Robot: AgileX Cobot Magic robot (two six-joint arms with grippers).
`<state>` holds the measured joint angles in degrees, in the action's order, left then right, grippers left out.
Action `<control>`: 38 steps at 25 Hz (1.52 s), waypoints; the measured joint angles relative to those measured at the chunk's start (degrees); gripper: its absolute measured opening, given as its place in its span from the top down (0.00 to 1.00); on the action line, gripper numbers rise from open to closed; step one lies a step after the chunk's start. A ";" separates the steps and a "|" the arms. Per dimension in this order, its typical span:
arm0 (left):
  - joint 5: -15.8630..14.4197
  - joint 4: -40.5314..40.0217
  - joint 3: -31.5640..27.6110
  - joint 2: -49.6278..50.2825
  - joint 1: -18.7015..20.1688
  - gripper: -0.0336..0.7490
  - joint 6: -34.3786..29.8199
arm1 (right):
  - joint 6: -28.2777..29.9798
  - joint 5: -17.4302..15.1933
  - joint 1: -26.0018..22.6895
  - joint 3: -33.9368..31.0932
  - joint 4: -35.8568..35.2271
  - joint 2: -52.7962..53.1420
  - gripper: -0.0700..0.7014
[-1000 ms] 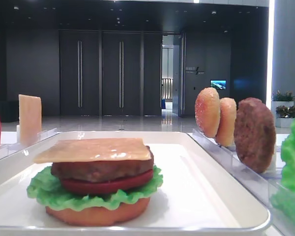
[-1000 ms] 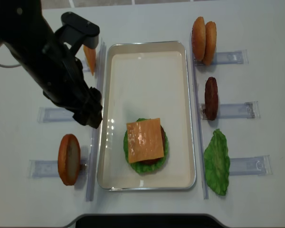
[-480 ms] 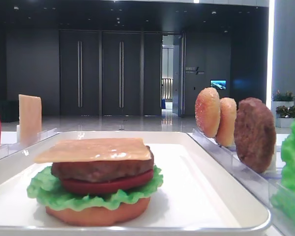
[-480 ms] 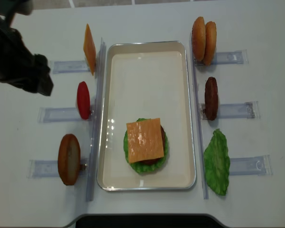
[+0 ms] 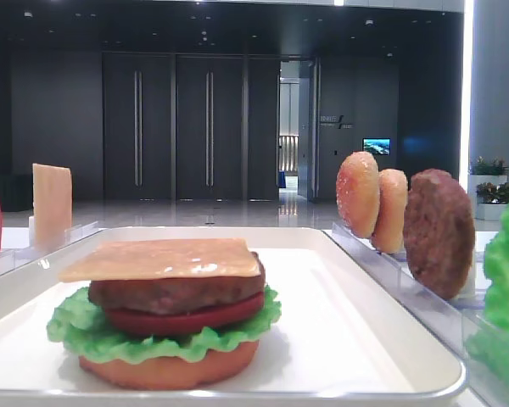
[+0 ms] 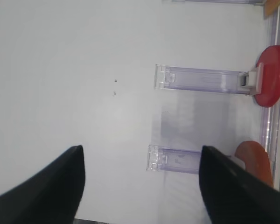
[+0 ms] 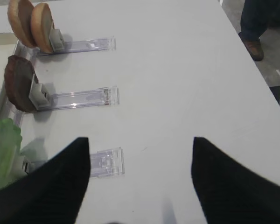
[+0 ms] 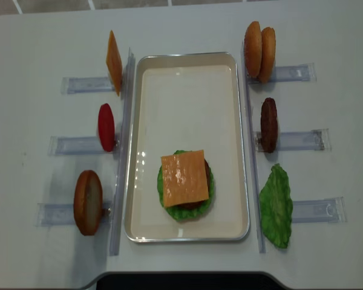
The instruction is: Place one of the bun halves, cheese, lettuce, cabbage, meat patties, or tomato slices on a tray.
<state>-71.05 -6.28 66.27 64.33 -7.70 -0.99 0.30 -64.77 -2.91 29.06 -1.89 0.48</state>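
So the cheese (image 8: 184,178) already tops the stack on the tray (image 8: 187,60); both claws gape wide, empty; top bun (image 8: 88,202) left.

From the left wrist camera, the left gripper (image 6: 140,186) is hanging over the white table (image 6: 74,70), its two dark fingers (image 6: 46,186) showing at the bottom corners, spread wide with nothing between them. Two clear plastic racks (image 6: 200,79) are lying flat on the table, one above the other in the picture. A red tomato slice (image 6: 272,74) is standing on edge at the right end of the upper rack. An orange-brown bun half (image 6: 254,161) is sitting at the right end of the lower rack. At the top right corner, an orange edge of the cheese (image 6: 272,7) is just peeking in.
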 joint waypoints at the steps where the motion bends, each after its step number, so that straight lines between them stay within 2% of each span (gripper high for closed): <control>1: 0.00 0.33 0.00 -0.67 -0.01 0.22 0.00 | 0.00 0.00 0.00 0.00 0.00 0.00 0.33; 6: 0.00 5.10 -3.01 -6.72 -0.01 0.22 -2.07 | 0.00 0.00 0.00 0.00 0.00 0.00 0.33; 11: -0.17 9.84 -10.70 -15.68 -0.01 0.22 -5.24 | 0.00 0.00 0.00 0.00 0.00 0.00 0.33; 18: -0.42 10.07 -19.91 -27.40 -0.01 0.22 -6.03 | 0.00 0.00 0.00 0.00 0.00 0.00 0.33; 29: -0.89 12.98 -24.85 -44.34 -0.01 0.22 -6.98 | 0.00 0.00 0.00 0.00 0.00 0.00 0.33; 38: -0.46 13.12 -29.77 -50.63 2.34 0.22 -11.47 | 0.00 0.00 0.00 0.00 0.00 0.00 0.33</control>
<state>-71.51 6.84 36.50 13.70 -5.36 -12.46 0.30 -64.77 -2.91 29.06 -1.89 0.48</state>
